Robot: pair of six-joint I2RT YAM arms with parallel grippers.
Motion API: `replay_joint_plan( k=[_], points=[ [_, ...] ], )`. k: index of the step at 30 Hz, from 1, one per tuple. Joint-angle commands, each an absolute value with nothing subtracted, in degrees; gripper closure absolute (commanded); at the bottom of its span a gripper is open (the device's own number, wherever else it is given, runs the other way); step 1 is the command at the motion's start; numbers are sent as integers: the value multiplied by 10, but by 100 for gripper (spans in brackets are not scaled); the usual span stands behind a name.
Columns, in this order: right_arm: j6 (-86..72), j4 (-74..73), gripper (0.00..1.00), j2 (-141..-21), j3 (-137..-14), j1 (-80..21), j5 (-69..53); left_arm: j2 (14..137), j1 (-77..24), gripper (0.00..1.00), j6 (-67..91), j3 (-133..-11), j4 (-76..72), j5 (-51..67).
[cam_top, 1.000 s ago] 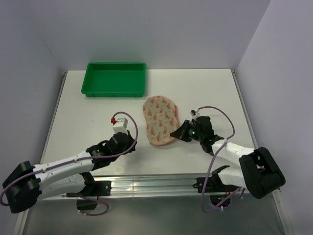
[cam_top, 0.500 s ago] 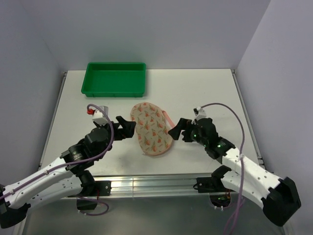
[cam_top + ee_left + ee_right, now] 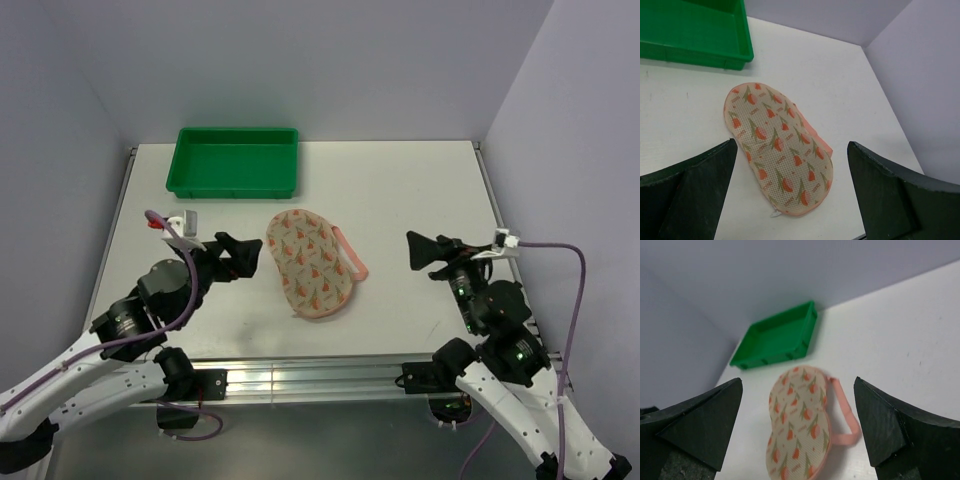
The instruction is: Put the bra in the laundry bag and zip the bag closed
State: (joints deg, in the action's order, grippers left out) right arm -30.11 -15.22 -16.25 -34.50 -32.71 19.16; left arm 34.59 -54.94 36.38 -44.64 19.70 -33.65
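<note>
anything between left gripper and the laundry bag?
Nothing: only bare table between the left gripper and the laundry bag, shown in the top external view.

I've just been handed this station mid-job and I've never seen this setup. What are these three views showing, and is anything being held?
Two robot arms are bolted at the table's near edge. The overhead view looks down from behind them; the other two come from a camera on each wrist, its own dark fingers framing the shot. On the table lie the pink laundry bag and a green tray. The left hand and right hand are open, holding nothing. No bra shows.
</note>
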Motion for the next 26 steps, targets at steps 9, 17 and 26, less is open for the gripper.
replay_joint_plan(
  k=[9, 17, 26],
  points=[
    [-269, -165, 0, -118, -381, -327, 304, 325, -549, 1, 274, -539, 248, -356],
    [-267, -152, 0, -134, -380, -327, 333, 306, -549, 1, 229, -499, 197, -359],
    [-269, -128, 0, -167, -370, -327, 333, 330, -549, 1, 221, -495, 211, -361]
  ],
)
